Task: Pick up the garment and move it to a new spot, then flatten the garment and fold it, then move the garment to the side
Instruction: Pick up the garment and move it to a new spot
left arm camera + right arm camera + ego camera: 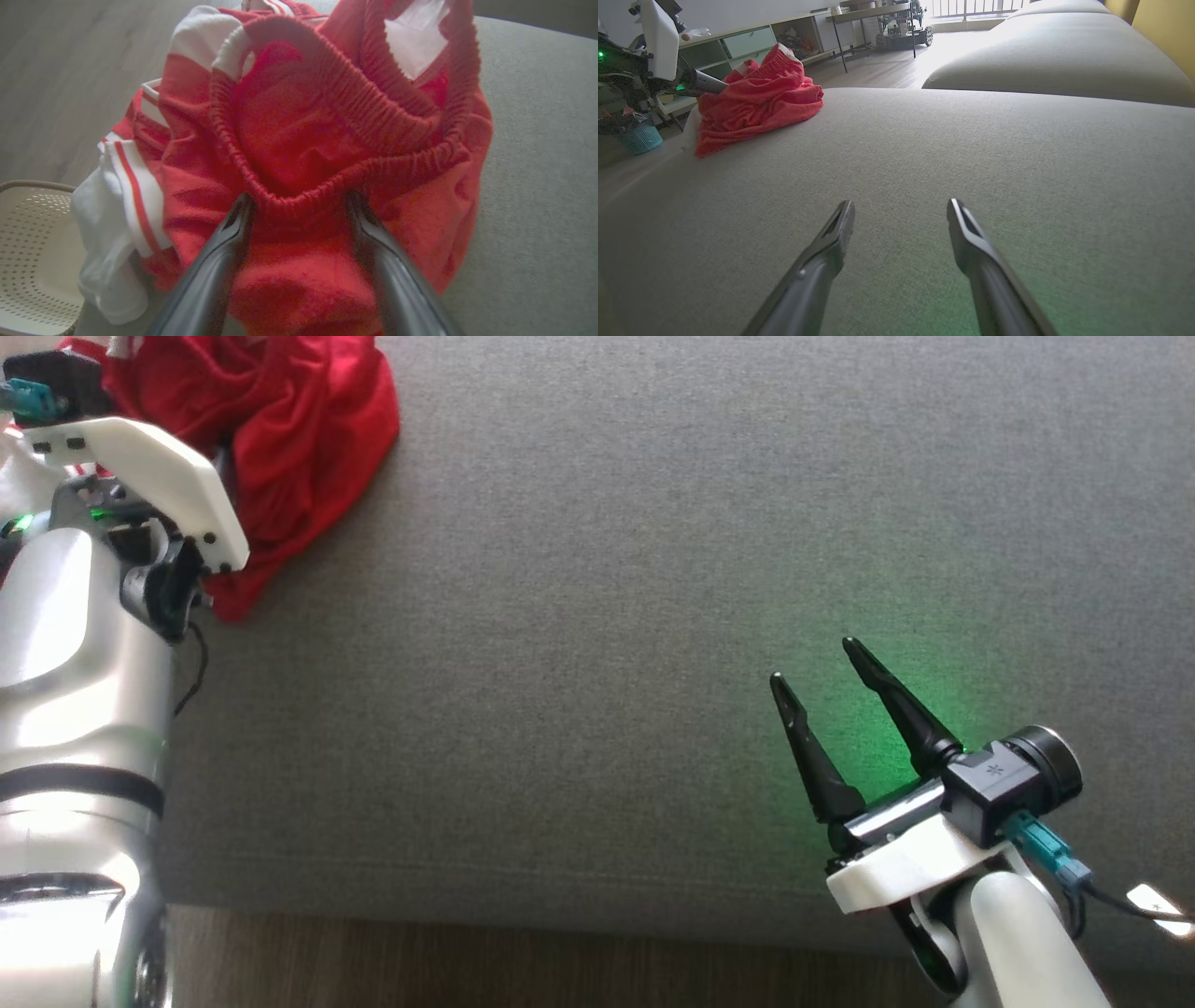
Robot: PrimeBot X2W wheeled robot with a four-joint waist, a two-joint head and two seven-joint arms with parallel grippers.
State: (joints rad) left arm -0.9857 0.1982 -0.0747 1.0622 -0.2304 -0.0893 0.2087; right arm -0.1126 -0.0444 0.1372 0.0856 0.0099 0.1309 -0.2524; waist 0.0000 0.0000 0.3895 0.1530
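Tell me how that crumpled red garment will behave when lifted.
Probably floppy: the crumpled red fabric garment lies in soft folds, so it should drape. Likely light: thin cloth. Its ribbed elastic waistband may grip better.

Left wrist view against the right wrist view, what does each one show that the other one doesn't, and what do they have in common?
Left wrist view adds: a close look at the left gripper, open, with the red garment's elastic waistband between its fingertips, and a perforated cream basket past the cushion's edge. Right wrist view adds: the right gripper, open above bare cushion, a second cushion behind, and shelving by the wall. Shared: the crumpled garment lying at the cushion's edge.
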